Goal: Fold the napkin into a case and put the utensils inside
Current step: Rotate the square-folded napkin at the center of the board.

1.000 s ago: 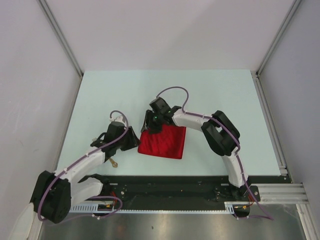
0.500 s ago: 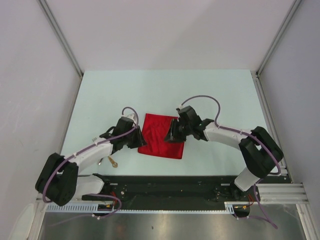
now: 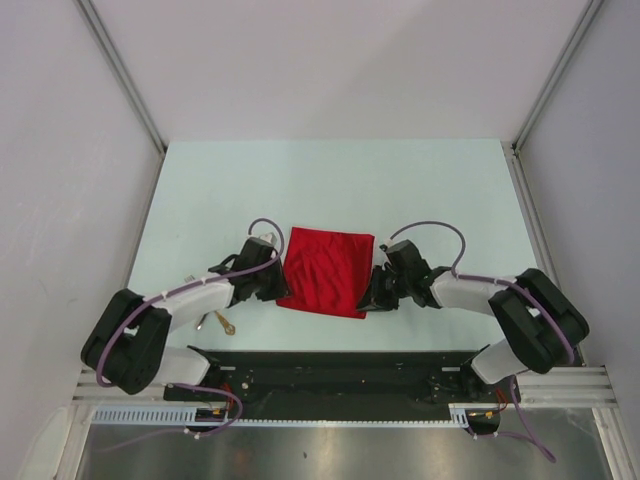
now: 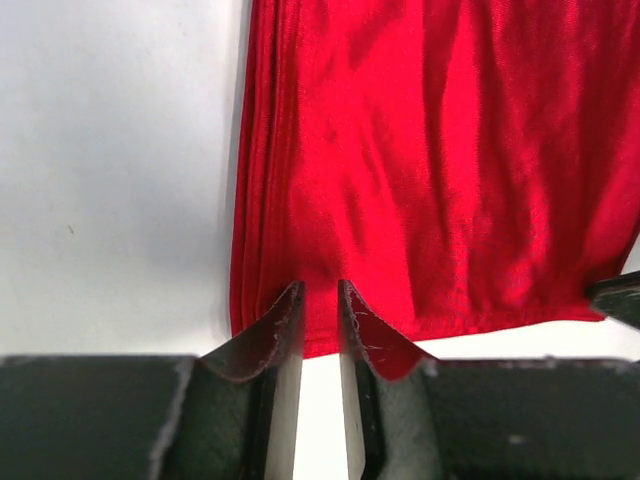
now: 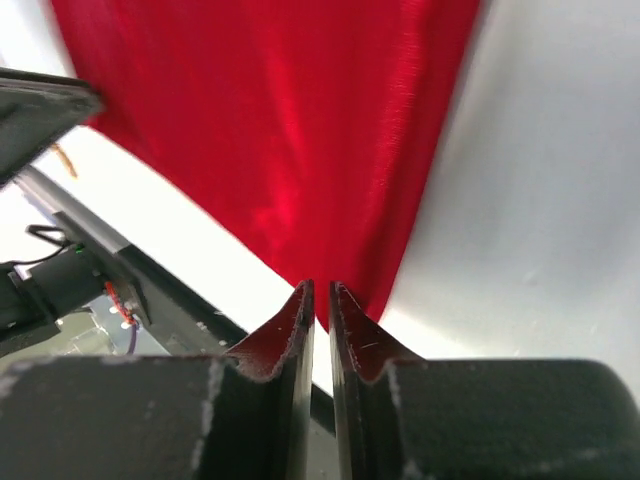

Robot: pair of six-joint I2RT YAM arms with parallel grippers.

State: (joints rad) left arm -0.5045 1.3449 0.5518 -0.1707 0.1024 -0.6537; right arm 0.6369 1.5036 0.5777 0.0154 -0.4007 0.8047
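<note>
The left gripper [image 3: 279, 286] sat at the lower-left corner of the napkin [image 3: 325, 270], which lay flat at the centre of the table [image 3: 420, 190]. In the left wrist view its jaws stood nearly together, a slim gap between them, with the napkin's near hem [image 4: 400, 200] running into that gap. I could not tell whether it was truly pinched.

The right gripper [image 3: 369, 298] was at the napkin's lower-right corner. In the right wrist view its fingers [image 5: 290, 335] were all but touching, clamped on the red corner [image 5: 300, 150].

Counted: one napkin, two grippers, and one gold utensil [image 3: 226, 323] showing at lower left of the overhead view, just beside the left arm and apart from the cloth.
</note>
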